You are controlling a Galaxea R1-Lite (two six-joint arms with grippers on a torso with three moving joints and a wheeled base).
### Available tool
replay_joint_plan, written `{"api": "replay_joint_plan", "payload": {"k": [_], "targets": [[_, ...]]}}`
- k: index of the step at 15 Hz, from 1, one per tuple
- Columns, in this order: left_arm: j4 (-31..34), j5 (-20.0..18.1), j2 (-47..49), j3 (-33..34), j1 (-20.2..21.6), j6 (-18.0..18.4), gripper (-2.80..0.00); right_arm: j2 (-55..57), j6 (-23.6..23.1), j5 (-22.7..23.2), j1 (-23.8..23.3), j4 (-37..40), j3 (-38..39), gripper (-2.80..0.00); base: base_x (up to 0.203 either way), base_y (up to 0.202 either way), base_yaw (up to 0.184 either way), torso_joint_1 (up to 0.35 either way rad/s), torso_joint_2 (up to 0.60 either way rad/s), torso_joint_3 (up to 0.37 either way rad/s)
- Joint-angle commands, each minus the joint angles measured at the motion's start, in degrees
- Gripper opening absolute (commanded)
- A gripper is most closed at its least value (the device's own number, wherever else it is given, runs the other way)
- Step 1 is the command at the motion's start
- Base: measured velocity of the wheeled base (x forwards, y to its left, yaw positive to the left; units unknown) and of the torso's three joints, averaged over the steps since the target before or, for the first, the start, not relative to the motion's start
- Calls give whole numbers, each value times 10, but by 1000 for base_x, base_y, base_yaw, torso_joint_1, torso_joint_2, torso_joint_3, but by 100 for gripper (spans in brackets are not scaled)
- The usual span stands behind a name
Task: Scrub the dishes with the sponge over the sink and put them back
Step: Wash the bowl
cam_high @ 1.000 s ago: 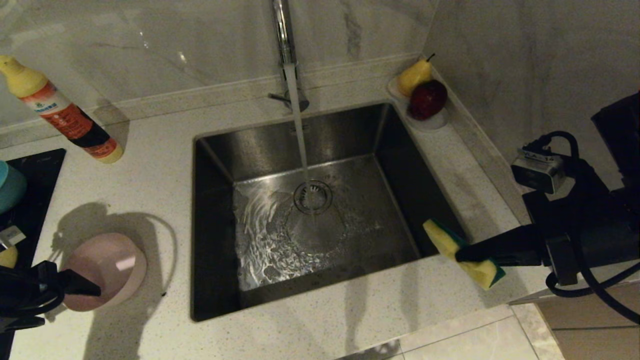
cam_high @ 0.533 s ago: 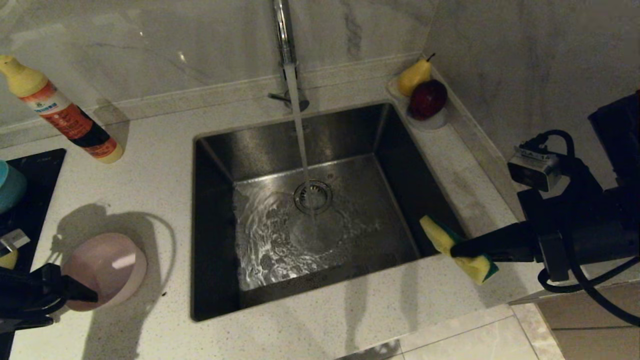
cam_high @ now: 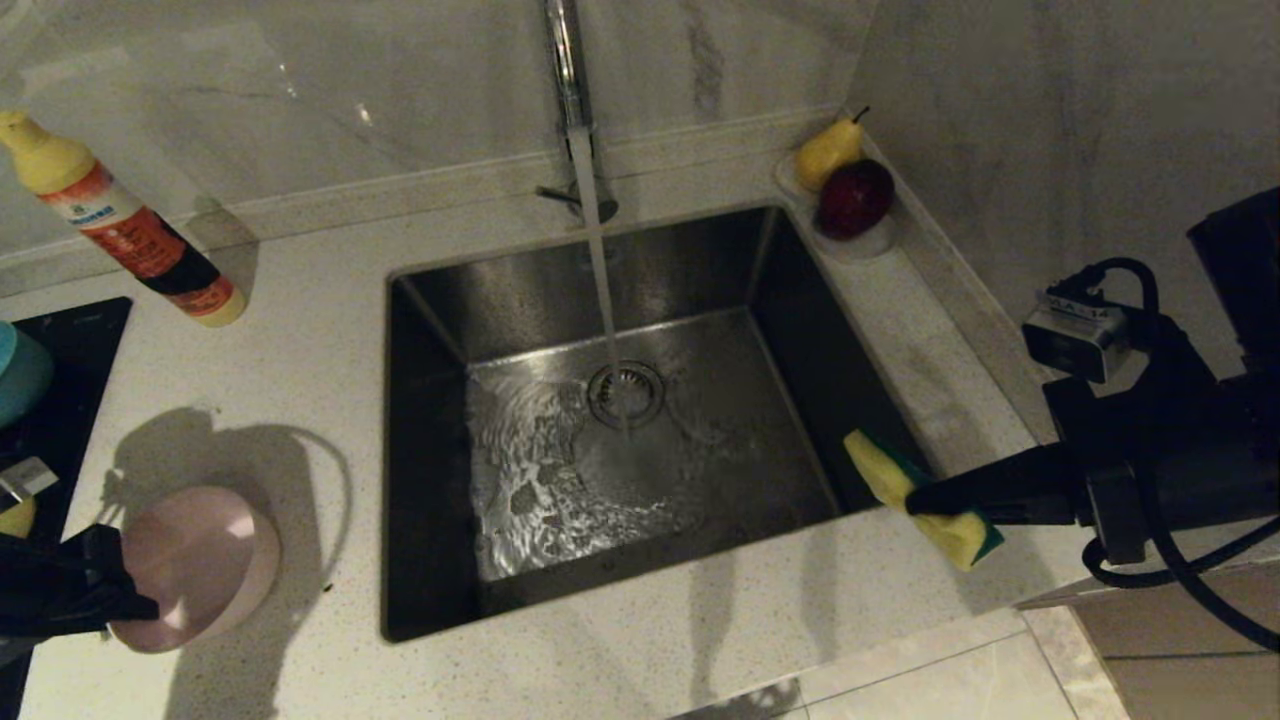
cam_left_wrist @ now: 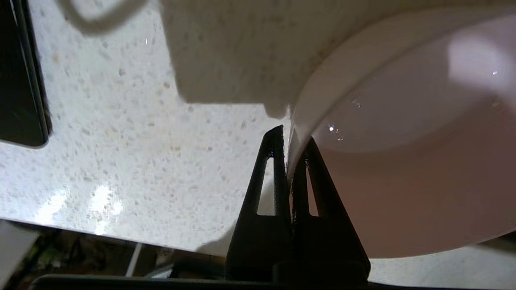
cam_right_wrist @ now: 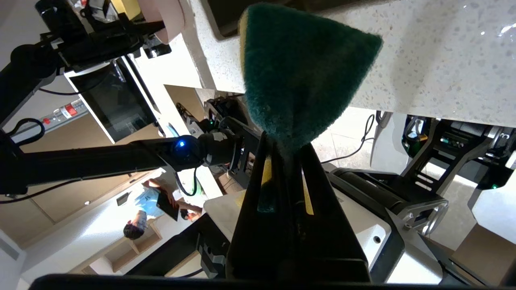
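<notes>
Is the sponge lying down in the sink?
No, the right hand holds the sponge up at the rim of the sink.

Marble walls (cam_high: 1000, 120) meet in a corner at the frame's upper right, dimly lit. A pale speckled table (cam_high: 300, 330) spreads below them. Light floor tiles (cam_high: 950, 680) show at the lower right.

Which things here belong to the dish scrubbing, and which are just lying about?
In the job:
pink bowl, left pincer shut on its rim
sponge, clamped in the right pincer
sink, tap running
blue bowl, at the left edge

Lying about:
detergent bottle
pear and apple on the white dish
</notes>
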Motion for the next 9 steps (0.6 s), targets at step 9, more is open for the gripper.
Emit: {"api": "replay_joint_plan", "payload": {"k": [9], "targets": [[8, -41, -103, -94, -46, -128, -280, -14, 2, 3, 1, 2, 14, -280, 0, 0, 0, 0, 0, 0]]}}
